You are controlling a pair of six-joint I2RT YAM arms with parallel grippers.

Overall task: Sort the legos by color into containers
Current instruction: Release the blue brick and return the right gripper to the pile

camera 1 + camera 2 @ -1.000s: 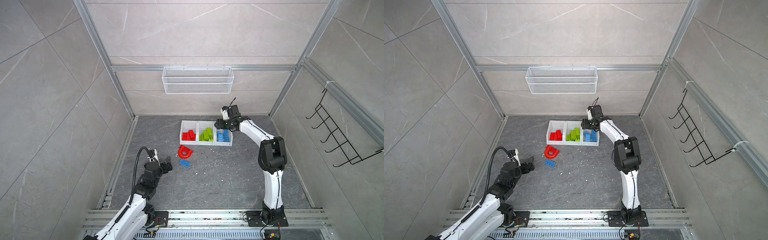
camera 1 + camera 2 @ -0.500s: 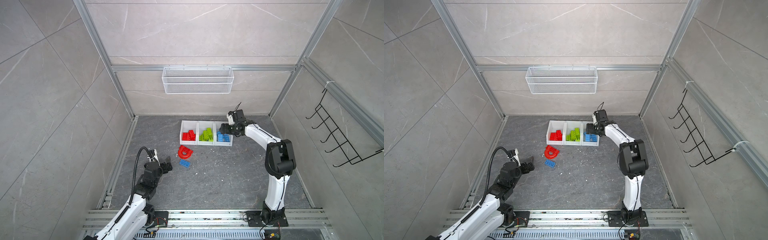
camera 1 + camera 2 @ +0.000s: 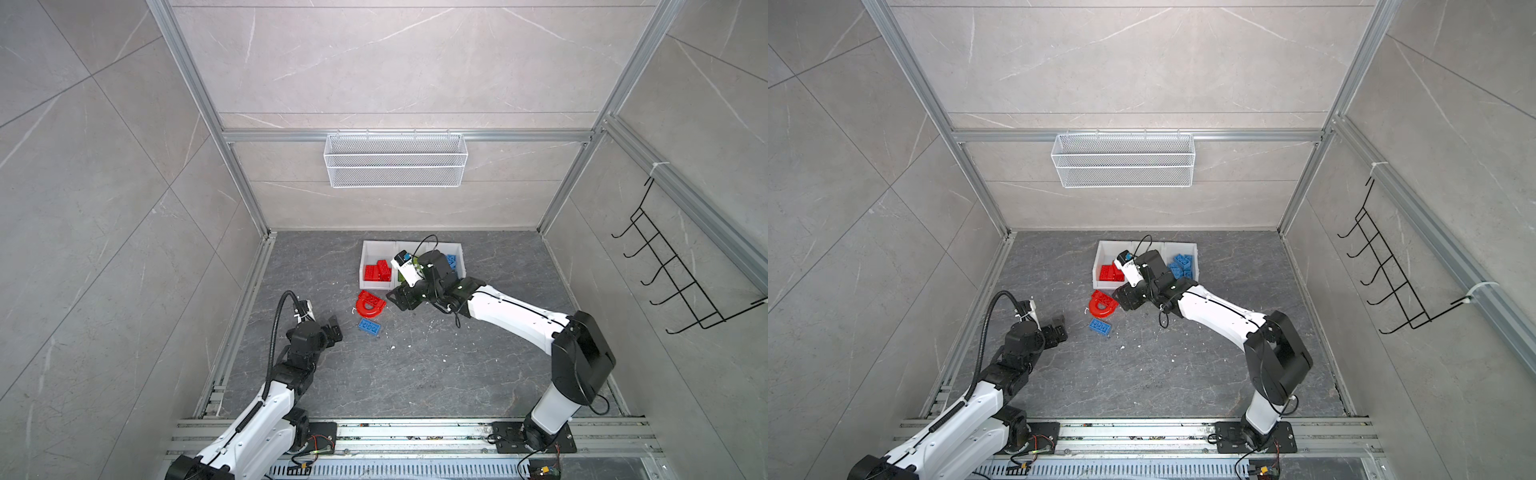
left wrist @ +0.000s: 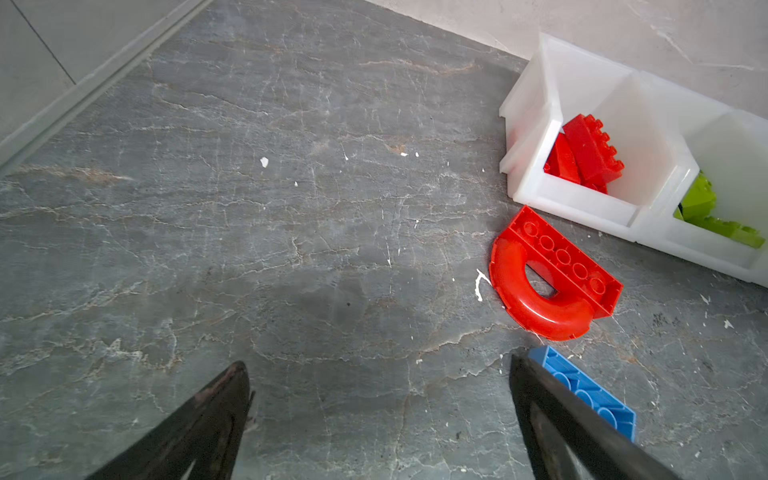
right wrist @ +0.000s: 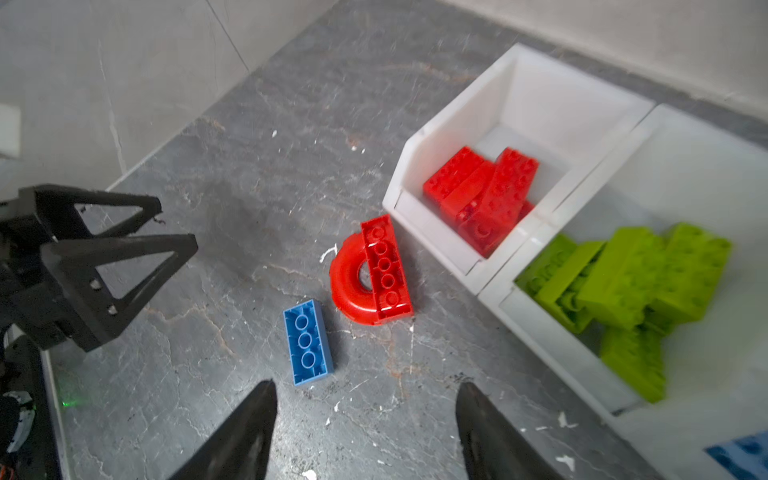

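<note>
The right tool (image 5: 368,386) hangs spread and empty before the containers (image 5: 436,245). The red arch (image 5: 365,274) lies just in front of them, with the blue brick (image 5: 307,343) just past it. It is best to straddle the arch's straight bar squarely, then pinch. The left tool (image 4: 378,361) hangs spread and empty.

Pale tiled walls (image 3: 395,62), dark stone floor (image 3: 415,374).
An aluminium frame (image 3: 407,136) edges the walls; a white mesh basket (image 3: 395,166) hangs on it at the back, a black hook rack (image 3: 681,275) on the right wall.
</note>
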